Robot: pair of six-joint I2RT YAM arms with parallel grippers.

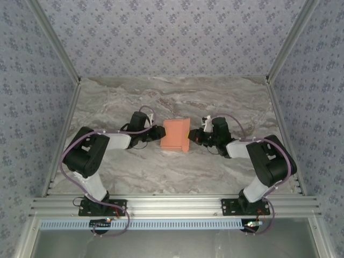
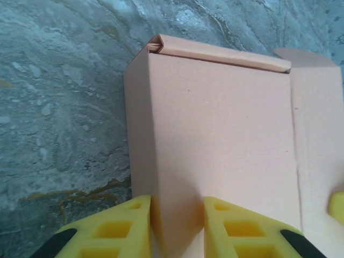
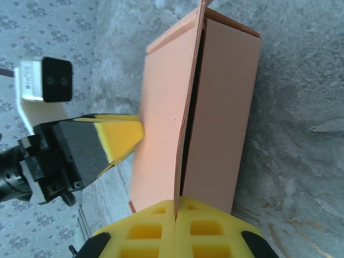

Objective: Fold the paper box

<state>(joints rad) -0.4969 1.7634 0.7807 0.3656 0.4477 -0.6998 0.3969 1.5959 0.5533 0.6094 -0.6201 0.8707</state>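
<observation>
No words, numbers or signs can be read on the paper box point(image 1: 175, 134) or anything near it.

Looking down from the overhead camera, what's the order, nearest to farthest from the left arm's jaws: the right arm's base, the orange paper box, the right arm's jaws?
1. paper box, mid-table, touching the left arm's jaws.
2. right arm's jaws, at the box's right side.
3. right arm's base, near edge, far right.
</observation>
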